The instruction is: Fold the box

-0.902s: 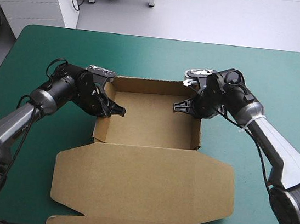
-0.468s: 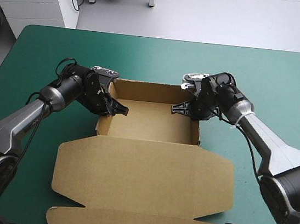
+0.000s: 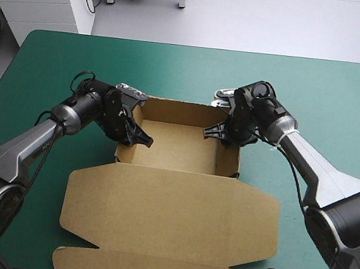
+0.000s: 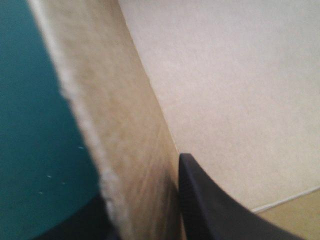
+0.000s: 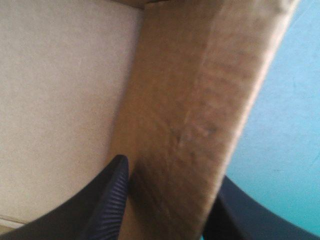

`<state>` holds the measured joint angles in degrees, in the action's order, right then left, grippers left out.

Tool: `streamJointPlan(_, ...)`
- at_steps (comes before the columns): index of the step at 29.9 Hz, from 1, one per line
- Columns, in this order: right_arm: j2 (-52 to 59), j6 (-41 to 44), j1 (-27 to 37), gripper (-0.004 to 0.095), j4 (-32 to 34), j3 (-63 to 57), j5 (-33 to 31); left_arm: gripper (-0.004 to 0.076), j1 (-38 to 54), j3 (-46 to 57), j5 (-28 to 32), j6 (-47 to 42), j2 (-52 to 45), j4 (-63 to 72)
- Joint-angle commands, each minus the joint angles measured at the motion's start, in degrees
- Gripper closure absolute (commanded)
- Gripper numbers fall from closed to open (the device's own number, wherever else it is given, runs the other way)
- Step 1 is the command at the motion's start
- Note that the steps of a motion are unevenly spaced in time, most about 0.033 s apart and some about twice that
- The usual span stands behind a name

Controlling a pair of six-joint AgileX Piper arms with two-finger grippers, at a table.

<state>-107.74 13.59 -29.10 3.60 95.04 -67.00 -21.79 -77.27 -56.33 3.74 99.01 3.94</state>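
One box (image 3: 169,219); left gripper (image 3: 133,139) and right gripper (image 3: 226,135) each opening on one side

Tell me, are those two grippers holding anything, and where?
No, both are opening: the left gripper is around the box's left side wall, the right gripper its right side wall, one finger inside and one outside each.

One brown box (image 3: 159,191) lies on one table (image 3: 175,67) with a teal-green cover. The box has one open tray (image 3: 178,149) and one flat lid (image 3: 168,226). There are two arms, one left arm (image 3: 25,147) and one right arm (image 3: 315,167). Each ends in one gripper, so there are two: the left gripper (image 3: 137,135) and the right gripper (image 3: 215,131). Each gripper has two black fingers (image 4: 210,205), four altogether. Each pair has one side wall (image 5: 190,125) of the tray between it, two walls in all.
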Motion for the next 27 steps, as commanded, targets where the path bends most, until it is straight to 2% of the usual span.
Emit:
streamJointPlan(1,3.0,0.1,0.1,0.0461,3.6,4.8,-2.9,0.0424,-0.7,-0.8,-1.1,0.4,-2.1,1.9)
streamJointPlan(4,3.1,0.1,0.1,0.0461,4.0,6.8,-4.5,0.0332,-0.7,-0.9,-0.9,0.4,-2.2,1.8)
streamJointPlan(6,3.3,0.0,0.1,0.0461,3.0,7.7,-4.5,0.0312,-0.7,-1.2,-1.0,0.4,-2.4,1.0)
streamJointPlan(9,3.5,-0.2,0.1,0.0461,1.4,9.0,-4.5,0.0313,-0.7,-3.3,-3.7,0.4,-2.5,-1.3)
streamJointPlan(18,5.9,-0.6,0.1,0.0463,0.3,12.6,-4.5,0.0313,-0.7,-18.8,-17.6,0.4,-2.5,-3.6)
streamJointPlan(27,11.0,-0.6,0.1,0.0463,1.0,12.6,-4.5,0.0316,-0.7,-23.2,-17.4,0.0,-10.3,-2.7)
